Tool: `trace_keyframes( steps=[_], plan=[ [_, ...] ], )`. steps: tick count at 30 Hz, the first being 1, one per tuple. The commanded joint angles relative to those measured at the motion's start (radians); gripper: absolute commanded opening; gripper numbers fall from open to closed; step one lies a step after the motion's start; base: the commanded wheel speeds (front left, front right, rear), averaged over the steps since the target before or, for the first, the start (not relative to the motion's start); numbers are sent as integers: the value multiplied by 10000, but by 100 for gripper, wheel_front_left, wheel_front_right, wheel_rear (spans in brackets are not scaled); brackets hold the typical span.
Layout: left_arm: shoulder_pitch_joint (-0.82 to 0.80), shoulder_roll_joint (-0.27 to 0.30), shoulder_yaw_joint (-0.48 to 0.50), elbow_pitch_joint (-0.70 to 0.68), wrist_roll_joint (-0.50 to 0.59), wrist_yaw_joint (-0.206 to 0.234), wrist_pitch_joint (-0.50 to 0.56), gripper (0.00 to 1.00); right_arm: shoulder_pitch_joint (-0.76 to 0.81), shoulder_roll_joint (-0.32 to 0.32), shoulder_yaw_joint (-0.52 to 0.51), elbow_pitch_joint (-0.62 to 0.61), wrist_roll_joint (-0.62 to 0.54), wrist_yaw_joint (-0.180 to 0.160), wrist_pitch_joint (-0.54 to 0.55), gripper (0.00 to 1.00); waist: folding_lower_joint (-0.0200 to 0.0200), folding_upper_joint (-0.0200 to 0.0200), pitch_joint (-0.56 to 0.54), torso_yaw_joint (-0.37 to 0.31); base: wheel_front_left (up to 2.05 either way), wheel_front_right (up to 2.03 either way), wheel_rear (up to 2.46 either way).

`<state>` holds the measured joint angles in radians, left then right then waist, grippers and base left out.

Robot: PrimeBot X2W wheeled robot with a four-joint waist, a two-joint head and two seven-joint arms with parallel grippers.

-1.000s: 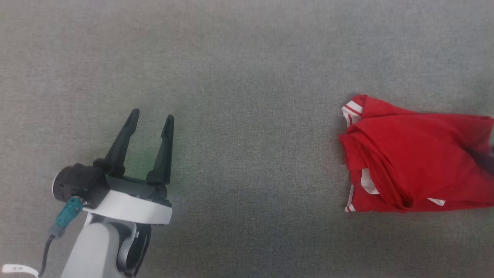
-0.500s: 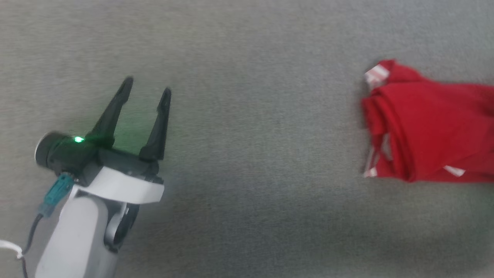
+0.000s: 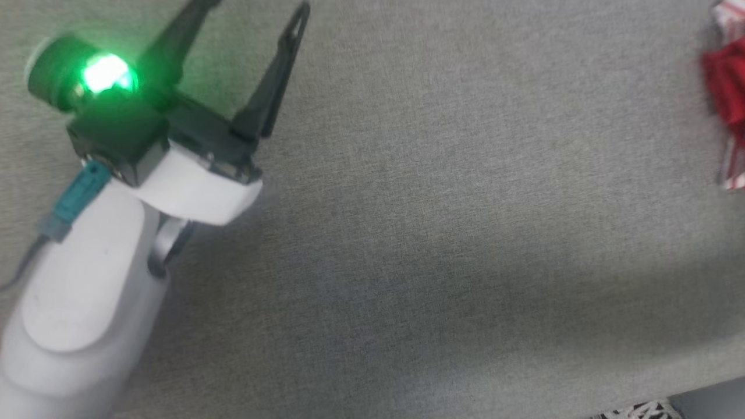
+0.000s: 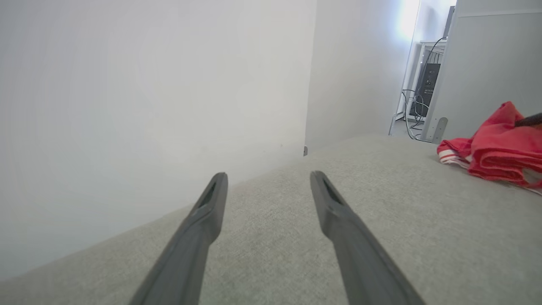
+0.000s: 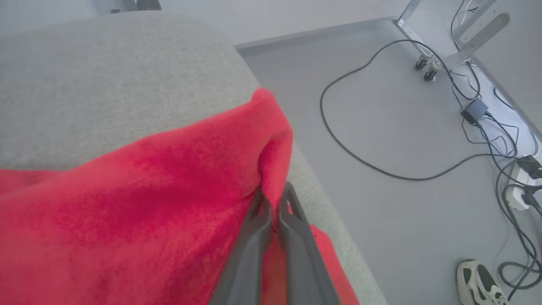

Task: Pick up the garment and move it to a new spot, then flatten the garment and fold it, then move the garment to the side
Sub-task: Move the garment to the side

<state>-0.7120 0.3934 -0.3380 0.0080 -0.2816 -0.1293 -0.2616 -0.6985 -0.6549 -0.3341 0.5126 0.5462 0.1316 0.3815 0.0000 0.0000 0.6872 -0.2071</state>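
The garment (image 3: 727,99), red with striped white trim, lies bunched on the grey cloth table at the head view's far right edge, mostly cut off. In the left wrist view the garment (image 4: 495,148) sits far to the right. My left gripper (image 3: 250,11) is at the upper left of the head view, open and holding nothing, well apart from the garment; in its own view the left gripper (image 4: 266,178) spreads over bare grey cloth. My right gripper (image 5: 273,197) is shut on a raised fold of the garment (image 5: 148,203) near the table's edge.
The grey table (image 3: 436,233) ends at a rounded edge (image 5: 250,72), with grey floor beyond. Cables (image 5: 381,165), a wheeled metal stand (image 5: 449,38) and a shoe (image 5: 480,281) are on that floor. A white wall (image 4: 148,106) rises just past the table's far side.
The head camera has swung, so the left gripper and the garment both shifted up and right in the picture. The garment is now mostly out of that view. The wrist's green light shows brighter.
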Motion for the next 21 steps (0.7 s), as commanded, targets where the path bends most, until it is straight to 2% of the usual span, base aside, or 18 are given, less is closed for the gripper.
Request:
trace_keyframes(
  steps=[1,12,13,15,16,21],
  plan=[
    [-390,59,-84,-4,57,-16,-40,100,-415,-22,-28,411,-359,-17,-292,0,0,0,382,-106,0,0,0],
    [-1278,394,-437,72,-15,-16,-40,100,-2388,424,90,2967,-2041,-17,-1808,0,0,0,755,-19,0,0,0],
    [-1252,391,-432,77,-33,-16,-40,100,-2467,410,123,3147,-2122,-17,-1938,6,0,0,737,-1,0,0,0],
    [-1170,340,-404,96,-52,-16,-40,100,-2570,361,300,3422,-2300,-17,-2169,74,0,0,666,44,0,0,0],
    [-1101,295,-372,119,-56,-16,-40,100,-2621,340,386,3570,-2334,-17,-2262,100,0,0,601,70,0,0,0],
    [-684,62,-258,284,-55,-16,-40,100,-2595,99,898,4021,-2289,-17,-2544,100,0,0,107,275,0,0,0]
  ],
)
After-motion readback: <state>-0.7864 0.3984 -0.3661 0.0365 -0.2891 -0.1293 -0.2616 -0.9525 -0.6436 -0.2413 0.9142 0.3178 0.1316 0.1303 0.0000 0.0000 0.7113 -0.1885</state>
